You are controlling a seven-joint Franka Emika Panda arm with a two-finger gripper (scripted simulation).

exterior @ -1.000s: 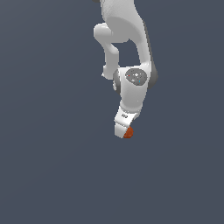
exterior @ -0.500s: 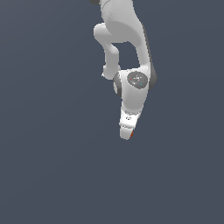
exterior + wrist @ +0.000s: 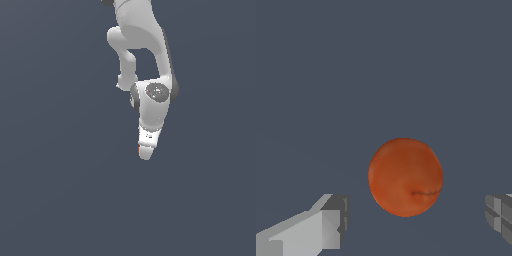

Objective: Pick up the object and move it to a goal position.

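Background: plain dark grey-blue ground is seen throughout; no goal marker is visible.
Ball: the orange-red ball (image 3: 405,177) is seen between the fingers (image 3: 331,220) in the wrist view; only a red sliver (image 3: 139,149) shows in the exterior view.
Jaws: spread wide, clear of the ball on both sides.
Gripper: the gripper (image 3: 145,152) is pointed down over the ball.
Advice: the ball should be centred between the jaws before closing, gently, since it may roll.

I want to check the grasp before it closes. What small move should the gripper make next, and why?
Probably lower a little further over the ball. In the wrist view the gripper is open, its fingers standing apart from the ball on either side, the ball sitting closer to one. In the exterior view only a sliver of orange shows beside the gripper.
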